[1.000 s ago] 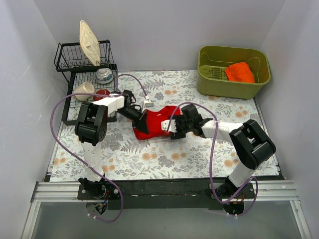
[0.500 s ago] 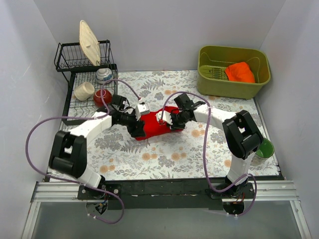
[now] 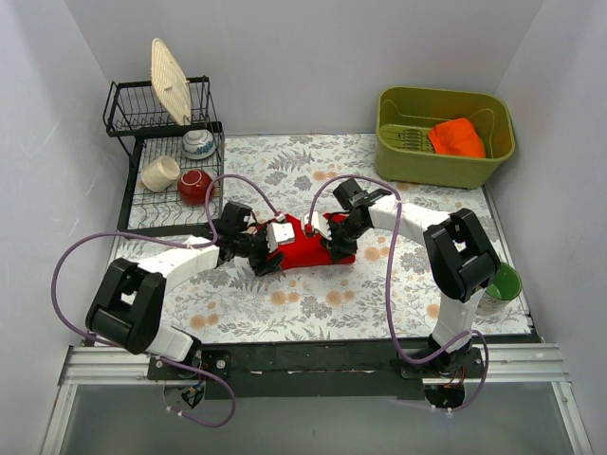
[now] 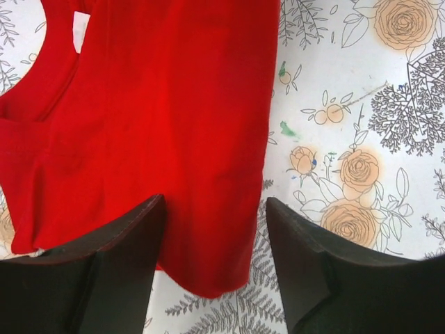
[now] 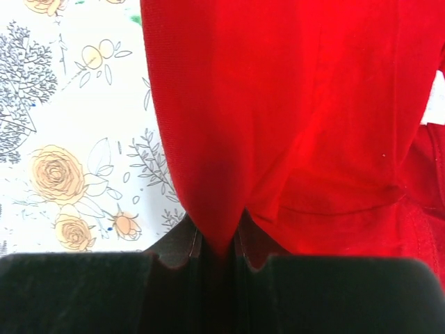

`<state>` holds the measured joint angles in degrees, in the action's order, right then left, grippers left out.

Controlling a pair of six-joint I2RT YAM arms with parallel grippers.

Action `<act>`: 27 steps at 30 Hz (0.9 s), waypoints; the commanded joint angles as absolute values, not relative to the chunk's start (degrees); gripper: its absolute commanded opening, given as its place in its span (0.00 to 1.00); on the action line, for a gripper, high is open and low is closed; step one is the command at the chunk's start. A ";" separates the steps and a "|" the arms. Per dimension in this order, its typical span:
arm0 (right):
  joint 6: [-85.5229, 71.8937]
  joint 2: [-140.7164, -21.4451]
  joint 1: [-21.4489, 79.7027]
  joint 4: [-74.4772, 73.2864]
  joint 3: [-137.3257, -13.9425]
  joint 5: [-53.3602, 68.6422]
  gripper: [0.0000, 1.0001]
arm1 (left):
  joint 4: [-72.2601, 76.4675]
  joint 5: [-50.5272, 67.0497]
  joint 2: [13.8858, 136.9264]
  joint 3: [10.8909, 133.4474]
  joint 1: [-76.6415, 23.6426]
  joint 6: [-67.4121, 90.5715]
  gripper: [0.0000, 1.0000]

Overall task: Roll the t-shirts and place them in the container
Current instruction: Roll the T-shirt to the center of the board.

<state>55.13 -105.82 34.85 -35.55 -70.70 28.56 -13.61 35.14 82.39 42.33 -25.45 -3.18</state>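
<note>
Floral tablecloth (image 3: 313, 303) bears the red t-shirt (image 3: 308, 248), right claw (image 5: 221, 243) pinching its fold, left claw (image 4: 215, 202) spread astride its corner.

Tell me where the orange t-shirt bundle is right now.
In the top view, the orange bundle lies inside the olive-green tub at the far right corner of the table, apart from the red t-shirt in the middle.

Floral-print table (image 3: 313, 303): red t-shirt (image 3: 305, 248) centre, black dish rack (image 3: 130, 112) far left, olive bin (image 3: 432, 169) far right
</note>
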 commanded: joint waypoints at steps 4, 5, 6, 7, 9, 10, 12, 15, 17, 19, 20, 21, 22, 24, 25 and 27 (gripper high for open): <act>51.95 -106.26 34.72 -42.45 -71.63 30.23 0.01 | -14.76 36.82 83.59 43.77 -26.28 -6.76 0.38; 51.68 -106.09 34.72 -42.45 -71.54 30.23 0.01 | -16.51 36.91 83.50 43.86 -26.28 -7.20 0.30; 51.42 -105.91 34.63 -42.71 -71.28 30.32 0.01 | -17.48 37.35 83.32 44.03 -26.28 -7.90 0.25; 50.89 -105.47 34.63 -42.80 -71.11 30.50 0.01 | -18.80 37.44 83.49 44.29 -26.28 -8.35 0.22; 50.63 -105.12 34.54 -44.29 -70.75 30.67 0.01 | -25.02 37.53 84.37 47.01 -26.28 -9.40 0.10; 50.63 -104.77 34.54 -44.91 -70.75 31.37 0.01 | -27.22 37.79 85.51 48.41 -26.19 -10.01 0.07; 50.63 -104.24 34.37 -46.66 -70.40 31.99 0.01 | -35.39 39.28 86.48 52.70 -25.67 -11.16 0.00; 51.41 -103.80 33.66 -51.58 -70.57 34.27 0.01 | -45.50 44.02 88.41 58.07 -23.91 -11.86 0.00; 52.38 -104.41 33.14 -57.11 -71.71 36.90 0.01 | -51.73 45.96 89.73 59.84 -23.47 -13.52 0.00; 53.26 -105.29 32.61 -60.37 -72.33 39.01 0.01 | -54.13 46.23 90.00 60.90 -23.47 -14.41 0.00; 53.70 -105.38 32.35 -62.47 -72.42 39.28 0.01 | -54.75 45.97 90.17 60.91 -23.47 -14.59 0.00; 54.48 -105.38 32.17 -63.01 -72.25 39.46 0.01 | -54.93 45.79 90.35 61.00 -23.29 -14.85 0.00; 54.67 -105.55 32.08 -63.28 -71.90 39.46 0.01 | -55.54 45.79 90.87 61.52 -22.94 -15.20 0.00; 55.28 -106.25 31.47 -63.46 -71.81 39.46 0.01 | -56.68 45.79 93.42 62.57 -22.59 -16.34 0.00; 55.54 -106.87 31.12 -63.72 -72.07 39.81 0.01 | -57.65 45.62 94.47 63.80 -22.33 -16.61 0.00; 56.16 -109.75 29.98 -65.82 -74.26 40.51 0.01 | -58.27 45.27 97.10 65.03 -22.06 -17.40 0.00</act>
